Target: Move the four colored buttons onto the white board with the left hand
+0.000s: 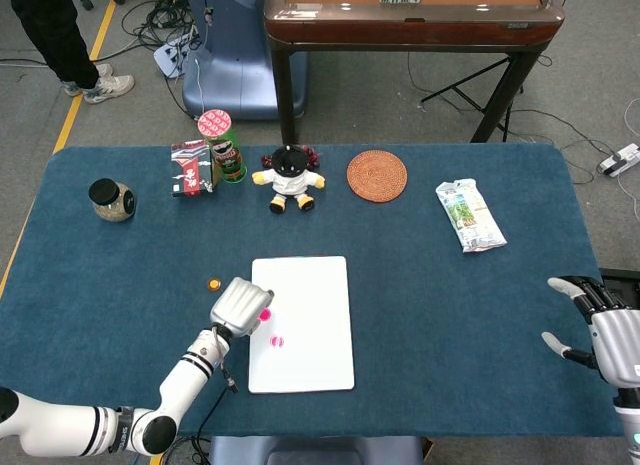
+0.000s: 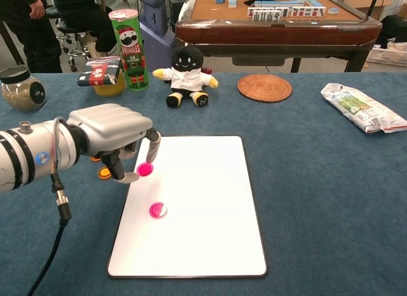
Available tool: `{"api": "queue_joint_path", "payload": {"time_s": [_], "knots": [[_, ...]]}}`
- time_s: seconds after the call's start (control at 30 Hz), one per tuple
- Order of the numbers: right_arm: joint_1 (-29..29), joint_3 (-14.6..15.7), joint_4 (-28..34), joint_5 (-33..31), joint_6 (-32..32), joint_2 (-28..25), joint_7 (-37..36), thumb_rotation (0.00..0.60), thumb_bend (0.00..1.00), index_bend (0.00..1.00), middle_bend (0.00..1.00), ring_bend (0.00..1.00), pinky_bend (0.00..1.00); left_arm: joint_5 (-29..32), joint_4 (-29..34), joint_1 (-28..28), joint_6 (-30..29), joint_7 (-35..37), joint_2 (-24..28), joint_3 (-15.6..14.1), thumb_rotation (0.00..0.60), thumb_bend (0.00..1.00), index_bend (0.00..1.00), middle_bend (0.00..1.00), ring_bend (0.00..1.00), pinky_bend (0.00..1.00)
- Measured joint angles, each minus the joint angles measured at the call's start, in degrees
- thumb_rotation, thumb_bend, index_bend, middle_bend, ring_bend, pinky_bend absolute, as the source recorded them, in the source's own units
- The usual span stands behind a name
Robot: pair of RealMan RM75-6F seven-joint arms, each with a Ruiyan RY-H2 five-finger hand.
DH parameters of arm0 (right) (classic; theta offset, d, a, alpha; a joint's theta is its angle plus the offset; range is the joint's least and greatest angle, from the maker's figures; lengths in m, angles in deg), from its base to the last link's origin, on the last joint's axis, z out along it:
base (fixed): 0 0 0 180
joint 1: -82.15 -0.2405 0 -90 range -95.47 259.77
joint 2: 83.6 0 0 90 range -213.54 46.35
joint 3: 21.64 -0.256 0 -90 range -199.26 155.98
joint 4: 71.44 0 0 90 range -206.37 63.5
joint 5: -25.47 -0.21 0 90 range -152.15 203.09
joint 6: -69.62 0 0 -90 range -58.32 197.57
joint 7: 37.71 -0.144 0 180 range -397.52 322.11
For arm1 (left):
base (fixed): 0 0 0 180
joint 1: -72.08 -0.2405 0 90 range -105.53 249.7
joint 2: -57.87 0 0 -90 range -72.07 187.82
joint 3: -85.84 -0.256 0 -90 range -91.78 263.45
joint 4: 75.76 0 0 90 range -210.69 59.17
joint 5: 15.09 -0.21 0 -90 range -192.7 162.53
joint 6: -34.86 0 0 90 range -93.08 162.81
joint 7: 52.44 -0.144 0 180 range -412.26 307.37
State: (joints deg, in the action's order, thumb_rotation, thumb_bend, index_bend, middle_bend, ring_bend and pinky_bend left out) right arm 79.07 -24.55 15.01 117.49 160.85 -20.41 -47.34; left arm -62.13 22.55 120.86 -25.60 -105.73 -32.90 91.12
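My left hand (image 1: 238,305) (image 2: 111,133) hovers over the left edge of the white board (image 1: 312,290) (image 2: 210,194). It pinches a magenta button (image 1: 264,314) (image 2: 145,169) just above the board's surface. A pink-and-white button (image 1: 277,340) (image 2: 158,211) lies on the board's lower left part. One orange button (image 1: 213,283) sits on the blue cloth left of the board. Another orange button (image 2: 103,174) peeks out from behind the hand in the chest view. My right hand (image 1: 600,325) hovers at the table's right edge, fingers spread, holding nothing.
Along the back stand a glass jar (image 1: 110,199), a red packet (image 1: 192,168), a Pringles can (image 1: 222,145), a plush doll (image 1: 290,180) and a woven coaster (image 1: 377,175). A snack bag (image 1: 470,215) lies at the right.
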Motion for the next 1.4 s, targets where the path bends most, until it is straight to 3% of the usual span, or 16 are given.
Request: {"api": "queue_joint_path", "payload": {"time_s": [0.47,0.7,0.8,0.97,1.23,1.4], "knots": [[-0.05,-0.02,0.06,-0.06,-0.17,-0.07,-0.08,0.6,0.0,0.25,0.26,0.2,0.35,2.21,-0.99,1.55,-0.43,0.27,-1.29,-0.99,0.6,0.32,0.5,1.0,1.0,1.0],[-0.03,0.0,0.06,0.04,-0.09,-0.09,-0.11,0.6,0.0,0.25,0.26,0.2,0.35,2.28,-1.03,2.1,-0.96,0.03,-1.85,-1.42,0.6,0.32,0.29,1.0,1.0,1.0],[0.0,-0.02,0.04,-0.01,-0.05,-0.15,-0.3,0.6,0.0,0.25,0.26,0.2,0.35,2.36,-1.14,2.1,-1.44,0.17,-1.78,-1.54,0.6,0.32,0.25,1.0,1.0,1.0],[-0.02,0.01,0.03,0.03,-0.12,-0.14,-0.23,0.6,0.0,0.25,0.26,0.2,0.35,2.15,-1.41,1.57,-2.35,0.64,-0.94,-2.16,0.6,0.32,0.27,1.0,1.0,1.0],[-0.18,0.05,0.16,-0.02,-0.52,0.04,0.43,0.6,0.0,0.25,0.26,0.2,0.35,1.04,-3.35,-0.33,-2.22,3.78,1.02,-3.92,0.6,0.32,0.43,1.0,1.0,1.0],[-0.3,0.03,0.28,-0.15,-0.81,0.16,0.89,0.6,0.0,0.25,0.26,0.2,0.35,-0.69,-5.3,-1.3,-1.37,6.09,1.85,-4.8,0.6,0.32,0.46,1.0,1.0,1.0]]}}
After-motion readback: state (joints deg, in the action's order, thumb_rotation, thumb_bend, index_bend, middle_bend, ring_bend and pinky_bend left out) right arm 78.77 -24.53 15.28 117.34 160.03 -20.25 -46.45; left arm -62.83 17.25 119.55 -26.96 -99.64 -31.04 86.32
